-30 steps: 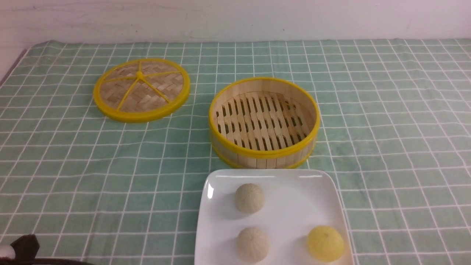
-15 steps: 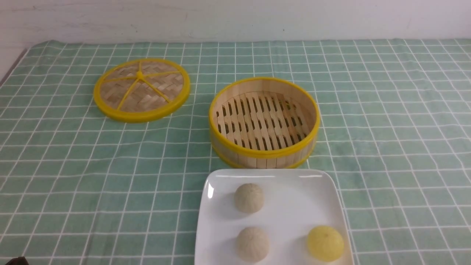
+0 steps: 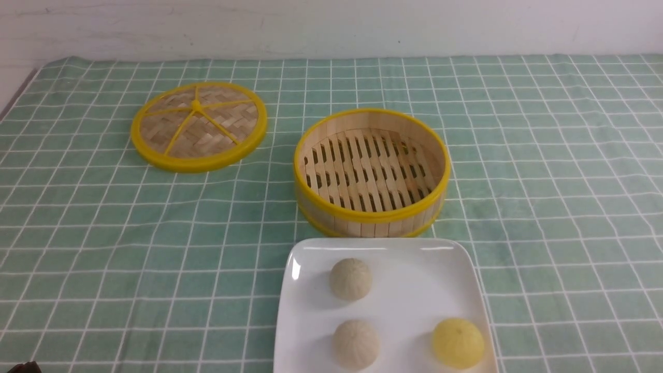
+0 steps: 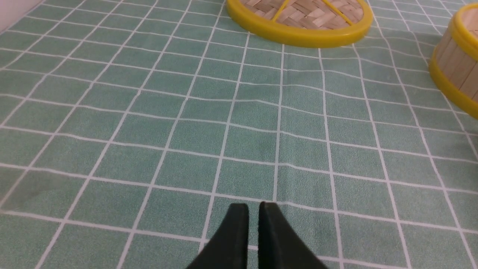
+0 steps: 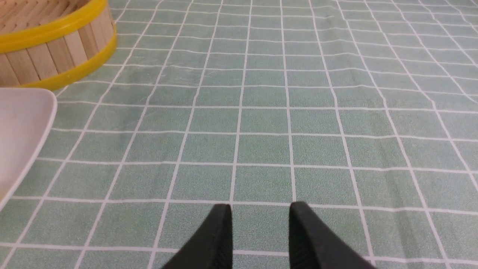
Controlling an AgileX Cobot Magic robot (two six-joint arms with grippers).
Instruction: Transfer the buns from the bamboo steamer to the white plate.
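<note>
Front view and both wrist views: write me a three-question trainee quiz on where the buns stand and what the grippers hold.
1. True or false: the bamboo steamer holds no bun.
2. How many pale buns lie on the white plate?
3. Which gripper's jaws stand wider apart? A) left gripper B) right gripper

Key: 1 true; 2 two, beside a yellow bun; 3 B. The left jaws are nearly together, and both grippers hold nothing.

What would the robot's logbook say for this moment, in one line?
steamer: empty | buns: all three on white plate | left claw: shut, holding nothing | right claw: open, holding nothing
</note>
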